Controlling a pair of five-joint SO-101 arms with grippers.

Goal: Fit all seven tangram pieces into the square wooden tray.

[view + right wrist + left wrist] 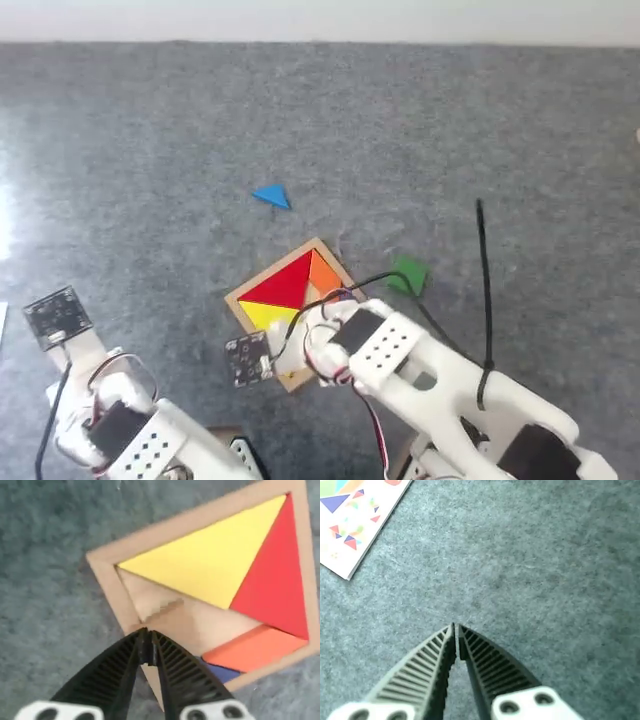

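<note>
Four pieces lie in the square wooden tray (190,528): yellow triangle (210,565), red triangle (272,575), orange piece (250,647), dark blue sliver (220,672). The right gripper (147,639) hangs pinched shut, apparently empty, above the tray's bare wood. The left gripper (456,628), closed on nothing, hovers over grey carpet (545,580). Likely next, the green square (408,275) right of the tray: approach from its outer side, clear of the rim. The small blue triangle (272,197) lies above, open carpet all around.
</note>
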